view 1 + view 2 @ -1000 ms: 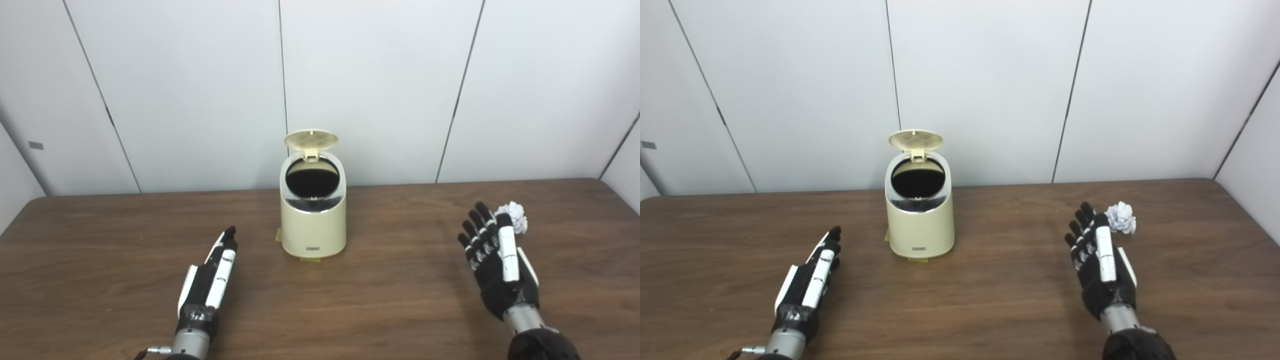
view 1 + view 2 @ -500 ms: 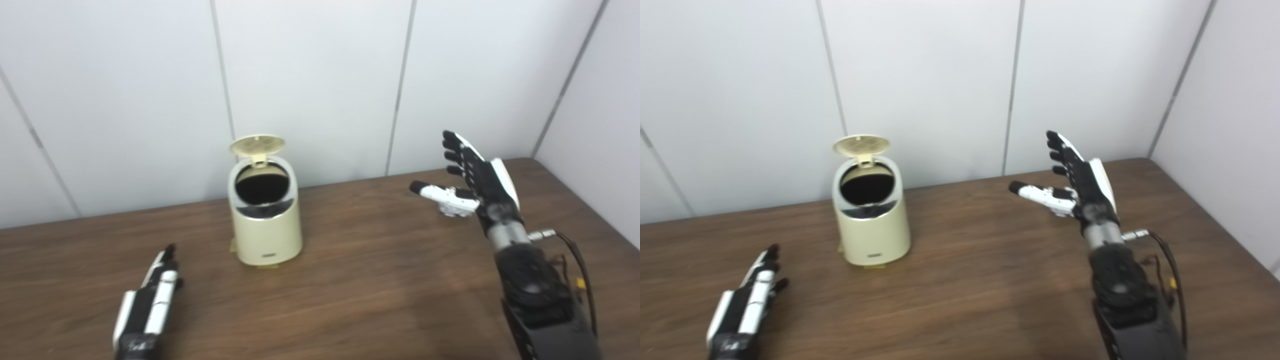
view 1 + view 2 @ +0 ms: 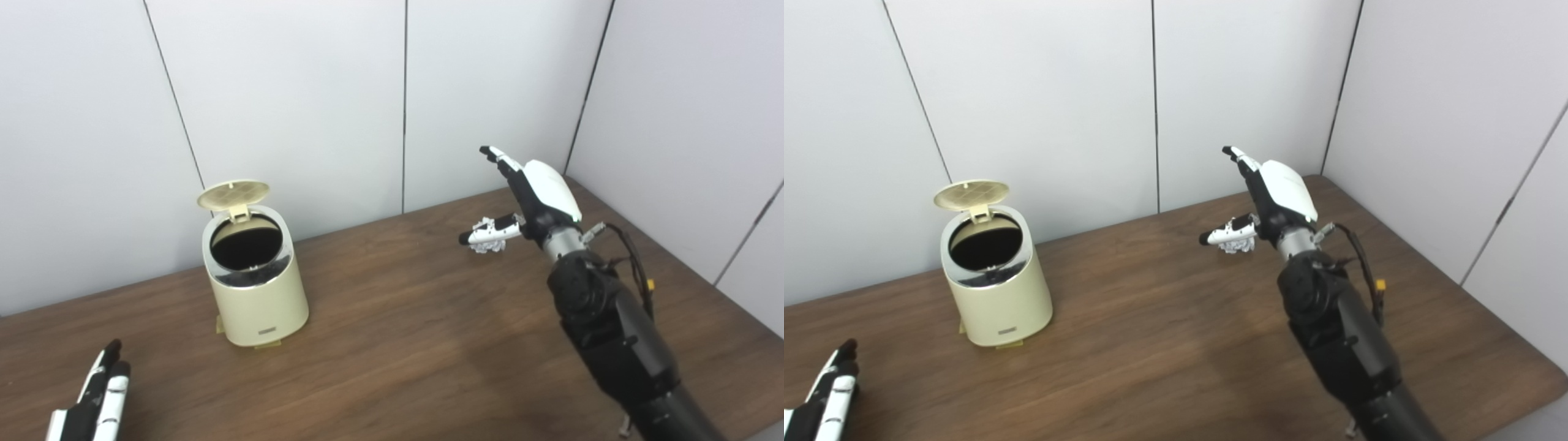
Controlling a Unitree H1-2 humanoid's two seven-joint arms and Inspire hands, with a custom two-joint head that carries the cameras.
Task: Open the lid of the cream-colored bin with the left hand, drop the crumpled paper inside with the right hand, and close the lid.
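**Bin lid up, paper beneath raised right robot hand**

Right robot hand: raised above the tabletop, fingers extended up and apart, thumb out toward the bin side. Spread wide, holding nothing. White back shell faces the cameras; wrist cable trails off the forearm.

Crumpled paper: lies on the tabletop just below the right robot hand's thumb, partly hidden by it. Contact btw thumb and paper: cannot tell. Not gripped.

Cream-colored bin: stands upright on the tabletop, well apart from the right robot hand, on its thumb side. Lid is tipped up and back on its rear hinge; dark round opening w/ silver rim exposed. Small label on the front near the base. Yellowish tabs show under the base edge.

Left robot hand: low at the frame corner, cut off by the edge, well apart from the bin and nearer the camera than it. Fingers straight, close together, held above the tabletop; nothing held in the visible part.

Backdrop: white wall panels w/ dark seams.
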